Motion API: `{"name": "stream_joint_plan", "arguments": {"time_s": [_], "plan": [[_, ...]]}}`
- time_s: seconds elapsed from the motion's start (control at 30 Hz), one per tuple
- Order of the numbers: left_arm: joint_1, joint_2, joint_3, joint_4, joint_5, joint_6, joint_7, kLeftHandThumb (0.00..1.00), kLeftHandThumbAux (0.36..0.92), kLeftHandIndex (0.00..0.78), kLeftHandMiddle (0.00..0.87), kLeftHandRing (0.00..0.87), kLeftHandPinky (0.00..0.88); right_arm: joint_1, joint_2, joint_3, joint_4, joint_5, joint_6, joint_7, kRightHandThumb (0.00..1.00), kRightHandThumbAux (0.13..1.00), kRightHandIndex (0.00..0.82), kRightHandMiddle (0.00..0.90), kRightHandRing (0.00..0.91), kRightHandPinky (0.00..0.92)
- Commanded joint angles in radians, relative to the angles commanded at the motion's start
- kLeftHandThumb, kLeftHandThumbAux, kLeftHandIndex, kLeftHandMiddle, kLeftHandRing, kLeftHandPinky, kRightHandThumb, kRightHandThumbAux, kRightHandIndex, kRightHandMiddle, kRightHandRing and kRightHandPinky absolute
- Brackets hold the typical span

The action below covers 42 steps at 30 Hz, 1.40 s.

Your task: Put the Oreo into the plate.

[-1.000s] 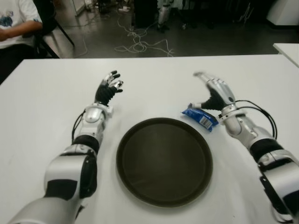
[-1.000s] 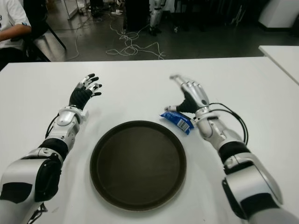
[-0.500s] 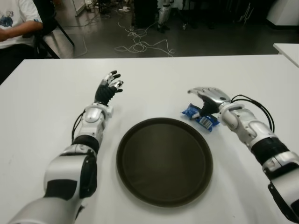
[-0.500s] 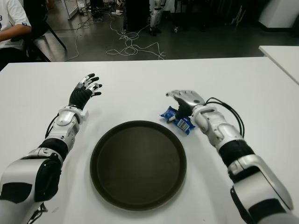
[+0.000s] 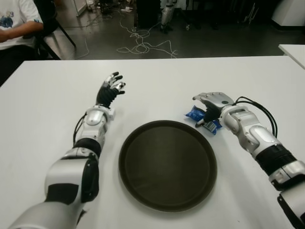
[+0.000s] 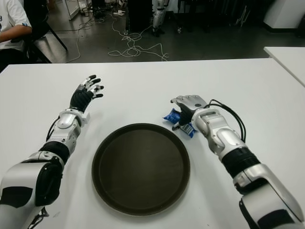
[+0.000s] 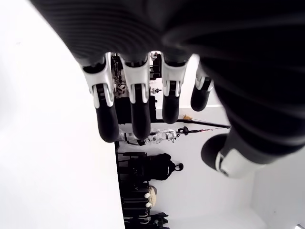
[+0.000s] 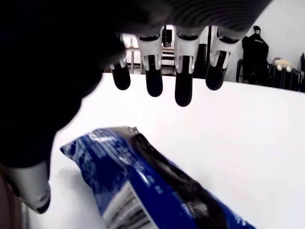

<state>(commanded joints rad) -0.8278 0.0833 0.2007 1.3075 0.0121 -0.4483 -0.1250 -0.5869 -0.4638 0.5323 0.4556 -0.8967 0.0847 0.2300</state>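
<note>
Down over the Oreo packet [image 5: 202, 119] has come the right hand [image 5: 213, 103], palm lowered since a second ago, its fingers [image 8: 183, 81] extended above the wrapper and not yet gripping it. That packet lies on the white bench [image 5: 43, 105], just beyond the dark round plate's [image 5: 167, 164] far-right rim. Far-left of the plate, the left hand [image 5: 110, 90] shows with fingers spread, empty.

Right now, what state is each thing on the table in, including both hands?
Oreo pack: lying on the white table beside the plate's rim, not lifted.
Plate: holds nothing.
Right hand: over the Oreo pack, fingers open, no grip closed.
Left hand: left of the plate, fingers spread, holding nothing.
</note>
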Motion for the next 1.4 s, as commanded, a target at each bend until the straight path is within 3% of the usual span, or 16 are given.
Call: {"name": "stream_joint_plan", "arguments": {"time_s": [0.23, 0.8, 1.07, 1.4], "plan": [[-0.002, 0.001, 0.001, 0.002, -0.002, 0.011, -0.002, 0.141, 0.602, 0.047, 0.150, 0.187, 0.266, 0.026, -0.006, -0.002, -0.064, -0.021, 0.041, 0.021, 0.000, 0.661, 0.160, 0.167, 0.177, 0.165], [0.002, 0.001, 0.000, -0.001, -0.001, -0.002, 0.004, 0.150, 0.618, 0.051, 0.153, 0.189, 0.275, 0.064, -0.004, -0.012, -0.184, -0.048, 0.147, 0.082, 0.000, 0.643, 0.127, 0.139, 0.157, 0.160], [0.003, 0.003, -0.001, -0.001, 0.001, -0.007, -0.003, 0.125, 0.591, 0.039, 0.137, 0.174, 0.263, 0.060, 0.002, -0.003, -0.198, -0.053, 0.191, 0.121, 0.000, 0.656, 0.107, 0.124, 0.145, 0.156], [0.003, 0.003, 0.004, -0.001, -0.007, -0.005, -0.014, 0.132, 0.622, 0.045, 0.140, 0.171, 0.256, 0.038, 0.011, -0.017, -0.156, -0.040, 0.214, 0.107, 0.000, 0.656, 0.123, 0.132, 0.158, 0.168]]}}
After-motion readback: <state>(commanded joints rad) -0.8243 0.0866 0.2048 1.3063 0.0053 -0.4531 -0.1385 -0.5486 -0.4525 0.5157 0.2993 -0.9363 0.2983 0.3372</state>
